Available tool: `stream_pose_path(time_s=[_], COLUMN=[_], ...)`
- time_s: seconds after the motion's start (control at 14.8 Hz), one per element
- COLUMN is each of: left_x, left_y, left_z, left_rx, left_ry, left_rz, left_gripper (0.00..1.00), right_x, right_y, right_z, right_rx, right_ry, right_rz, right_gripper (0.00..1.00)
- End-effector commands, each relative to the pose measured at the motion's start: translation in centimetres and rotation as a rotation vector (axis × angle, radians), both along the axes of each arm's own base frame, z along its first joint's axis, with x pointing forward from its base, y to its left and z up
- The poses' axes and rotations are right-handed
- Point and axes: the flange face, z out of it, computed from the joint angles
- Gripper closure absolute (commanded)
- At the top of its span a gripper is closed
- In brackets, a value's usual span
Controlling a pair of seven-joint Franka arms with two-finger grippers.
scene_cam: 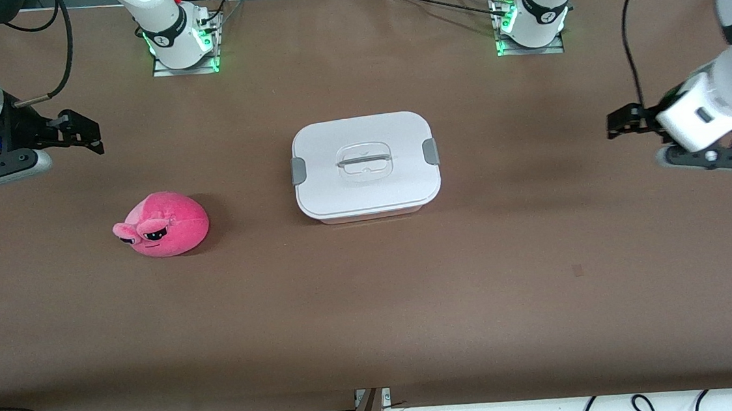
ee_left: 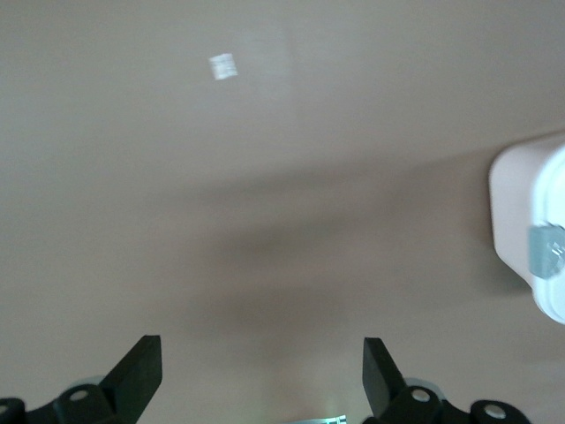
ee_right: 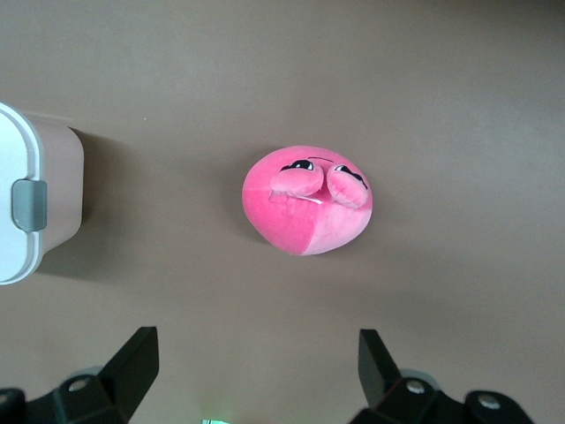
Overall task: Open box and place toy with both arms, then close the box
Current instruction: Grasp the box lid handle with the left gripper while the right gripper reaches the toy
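I am holding both pincers released and empty, up over the worktop (scene_cam: pixel 541 270) ends. The box (scene_cam: pixel 365 165) is sitting closed at the centre, its long axis running from one arm's end to the other, clips facing each arm. The toy (scene_cam: pixel 162 224) is lying at the box's eight o'clock, closest to my right pincer (scene_cam: pixel 76 133). My left pincer (scene_cam: pixel 624 123) is pointing down at bare table on the box's three o'clock side.

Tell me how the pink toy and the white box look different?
The toy is hot pink, round and plush with a sleepy face; the box is white-lidded, a rounded rectangle with grey side clips. The toy is smaller and sits nearer the right arm's end. Both rest on the brown table, untouched.
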Motion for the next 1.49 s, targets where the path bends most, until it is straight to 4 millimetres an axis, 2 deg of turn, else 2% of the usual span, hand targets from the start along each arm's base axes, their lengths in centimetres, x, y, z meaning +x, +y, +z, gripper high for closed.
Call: stream_pose_path(time_s=[0.0,0.07,0.14,0.2,0.34,0.41,0.47,0.68,0.88,0.95,1.08,1.15,1.29,1.42], left_x=[-0.5,-0.9,-1.6,-2.4,-4.2,-4.8,-5.7,-7.9,-10.4,-11.0,-10.8,-10.4,-11.3,-11.1], left_y=[-6.5,-8.6,-11.5,-14.3,-20.0,-22.5,-25.5,-32.3,-37.4,-38.7,-39.7,-40.3,-42.2,-42.5], left_z=[-1.5,-1.6,-2.1,-2.1,-2.7,-2.6,-3.1,-5.0,-6.4,-6.8,-8.6,-10.3,-12.8,-13.9], left_rx=[-0.052,-0.077,-0.089,-0.09,-0.092,-0.106,-0.114,-0.103,-0.065,-0.039,-0.045,-0.055,-0.062,-0.045], left_ry=[0.045,0.053,0.061,0.059,0.038,-0.002,-0.028,-0.11,-0.178,-0.202,-0.222,-0.227,-0.221,-0.221], left_rz=[-0.132,-0.169,-0.226,-0.273,-0.375,-0.44,-0.528,-0.781,-0.958,-1.045,-1.133,-1.214,-1.276,-1.29], left_gripper=[0.0,0.0,0.0,0.0,0.0,0.0,0.0,0.0,0.0,0.0,0.0,0.0,0.0,0.0], right_x=[-0.4,-0.3,0.5,1.4,3.4,4.4,5.1,6.2,4.9,4.3,3.3,3.0,2.9,3.2], right_y=[-0.4,-0.4,-0.6,-0.8,-1.5,-1.8,-2.2,-3.2,-3.2,-3.3,-3.8,-3.9,-4.3,-4.4], right_z=[0.2,0.3,-0.6,-2.3,-7.3,-10.9,-12.4,-17.8,-22.6,-23.3,-24.3,-24.8,-25.5,-26.6], right_rx=[0.005,0.001,0.012,0.014,-0.002,-0.028,-0.04,-0.018,-0.006,-0.002,-0.002,-0.002,-0.003,-0.002], right_ry=[0.008,0.0,-0.007,0.025,0.096,0.161,0.164,0.192,0.192,0.193,0.198,0.195,0.179,0.165], right_rz=[-0.012,-0.012,-0.014,-0.01,-0.014,-0.003,0.009,0.01,0.005,0.004,-0.008,-0.008,-0.015,-0.016], right_gripper=[0.0,0.0,0.0,0.0,0.0,0.0,0.0,0.0,0.0,0.0,0.0,0.0,0.0,0.0])
